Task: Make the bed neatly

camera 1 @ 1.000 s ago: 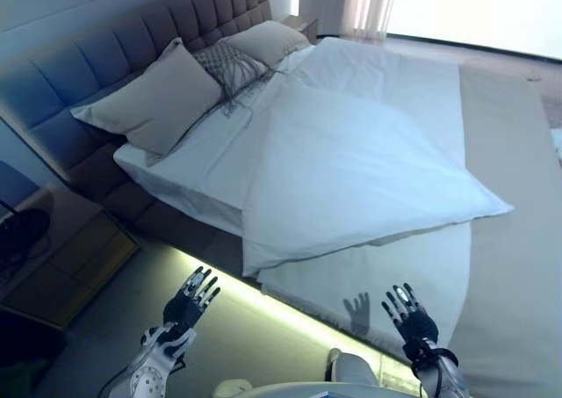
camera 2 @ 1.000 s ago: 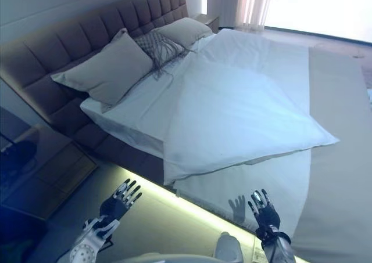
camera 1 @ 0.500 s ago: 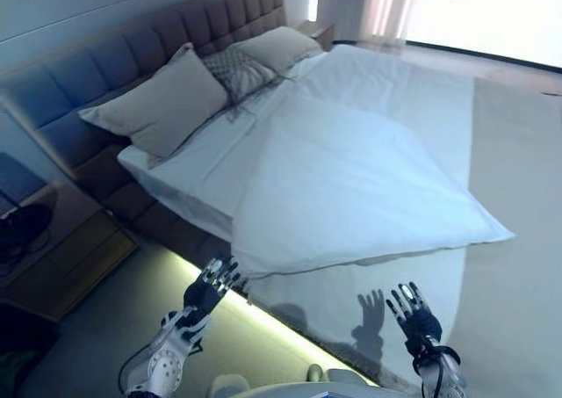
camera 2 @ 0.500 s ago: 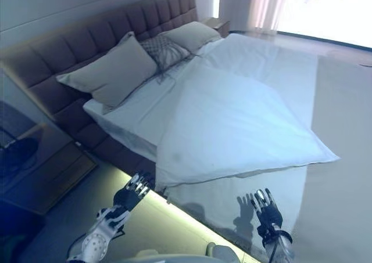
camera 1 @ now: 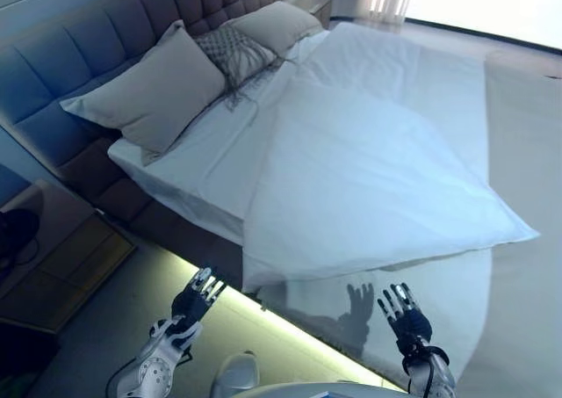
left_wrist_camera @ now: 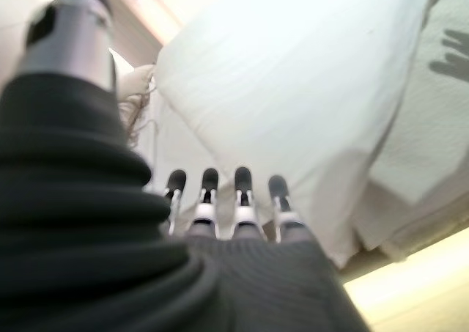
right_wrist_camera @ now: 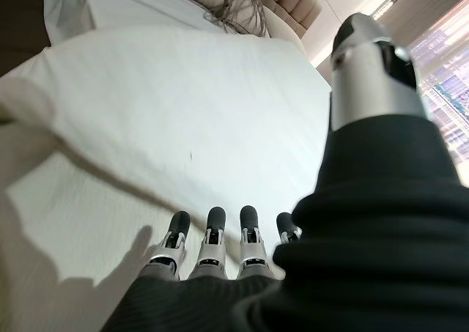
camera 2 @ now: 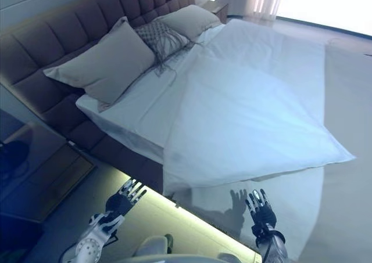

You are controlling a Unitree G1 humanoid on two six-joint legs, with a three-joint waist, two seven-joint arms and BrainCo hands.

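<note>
A white duvet [camera 1: 369,170] lies skewed across the bed [camera 1: 176,165], folded back so its near corner [camera 1: 250,275] hangs over the bed's side. Bare sheet shows toward the headboard. Two beige pillows [camera 1: 149,95] [camera 1: 277,27] and a patterned cushion [camera 1: 230,57] lean at the head. My left hand [camera 1: 195,298] is open, fingers straight, hovering just short of the duvet's hanging corner. My right hand [camera 1: 402,314] is open too, over the lower sheet [camera 1: 439,301] beside the duvet's edge. Neither hand touches the bedding.
A quilted brown headboard [camera 1: 97,47] runs along the left. A wooden nightstand [camera 1: 48,257] stands at the lower left. A lit strip [camera 1: 290,336] glows under the bed frame. A beige throw [camera 1: 527,117] covers the bed's far side.
The camera has shifted and tilted downward. My left hand has drawn back slightly from the duvet's hanging corner. My right hand has shifted too.
</note>
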